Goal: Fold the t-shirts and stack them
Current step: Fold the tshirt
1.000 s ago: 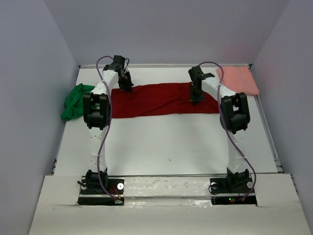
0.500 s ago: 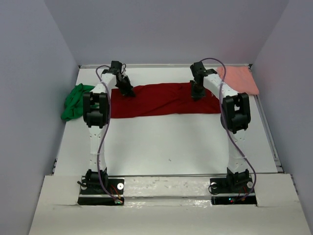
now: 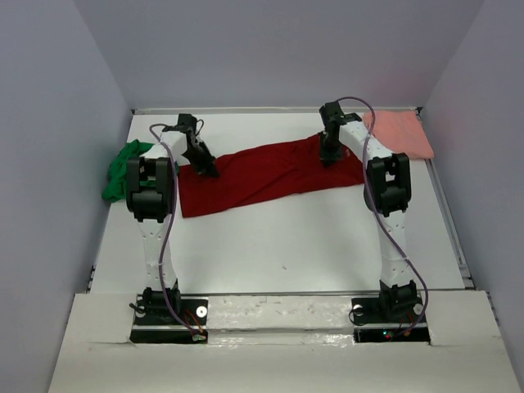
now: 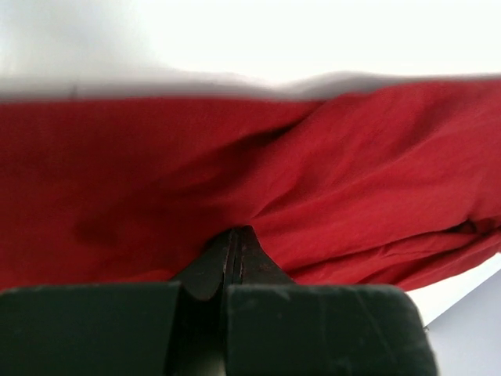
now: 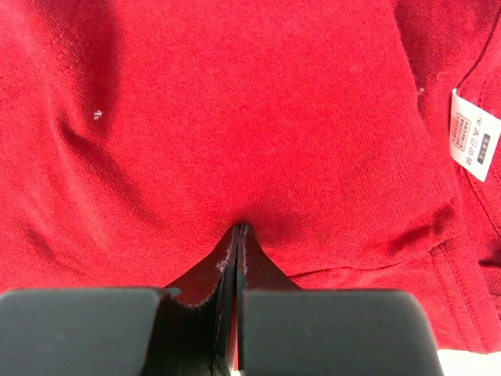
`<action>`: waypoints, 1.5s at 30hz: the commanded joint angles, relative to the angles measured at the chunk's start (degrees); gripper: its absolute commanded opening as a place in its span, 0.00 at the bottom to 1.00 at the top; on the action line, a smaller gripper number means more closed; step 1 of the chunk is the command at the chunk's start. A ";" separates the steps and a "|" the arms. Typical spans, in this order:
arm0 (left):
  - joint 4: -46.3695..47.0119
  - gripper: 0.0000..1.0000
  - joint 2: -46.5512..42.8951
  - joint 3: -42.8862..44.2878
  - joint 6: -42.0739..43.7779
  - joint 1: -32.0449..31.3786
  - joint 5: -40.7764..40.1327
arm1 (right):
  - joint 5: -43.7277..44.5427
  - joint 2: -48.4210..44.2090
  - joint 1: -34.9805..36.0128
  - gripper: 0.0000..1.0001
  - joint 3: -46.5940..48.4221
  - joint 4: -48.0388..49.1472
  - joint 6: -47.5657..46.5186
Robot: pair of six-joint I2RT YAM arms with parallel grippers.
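Dark red t-shirt [image 3: 262,176]: lies as a long band across the far half of the desk [image 3: 286,237], slanted, its left end nearer the arm bases and its right end farther back; the cloth is creased and gathered rather than flat. Left jaws: shut and pressing on top of the dark red t-shirt, in from its far edge near the left end; in the left wrist view the two fingers meet with no gap, folds run toward them, and bare white desk shows beyond the cloth. Right jaws: shut and resting on top of the same shirt, in from its far edge toward the right end; in the right wrist view the fingers are pressed together with red cloth puckered at their tips, and a white printed label [image 5: 473,133] sits beside a seam off to the right. Whether either pair of jaws is down at desk level or raised off the desk cannot be told. Bright green t-shirt [image 3: 123,170]: crumpled in a heap at the left edge of the desk, against the wall, beside the left arm [image 3: 151,184]. Salmon pink t-shirt [image 3: 401,131]: lies fairly flat in the far right corner, near the right end of the red one; contact between them cannot be told, as the right arm [image 3: 385,180] crosses there.
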 commanded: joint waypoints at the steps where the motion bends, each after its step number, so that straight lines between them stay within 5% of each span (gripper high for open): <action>1: -2.19 0.00 -6.94 -6.51 -0.37 0.41 -1.42 | -1.38 3.78 -0.79 0.00 5.34 -2.92 -2.23; 17: 2.74 0.00 -18.82 -23.41 -1.25 -3.19 0.08 | -9.11 15.21 -4.13 0.00 24.66 -8.72 -9.17; 24: 2.39 0.00 -16.80 -17.44 2.00 -4.25 -2.02 | -12.72 13.28 -4.13 0.00 20.12 -4.06 -10.49; 34: -4.46 0.00 -11.44 6.63 5.16 -5.57 -15.74 | -11.32 13.46 -4.13 0.00 19.23 -2.92 -11.64; 45: -3.24 0.00 -16.79 -4.94 5.43 -7.94 -11.43 | -9.65 11.00 -4.13 0.00 17.21 -2.13 -10.76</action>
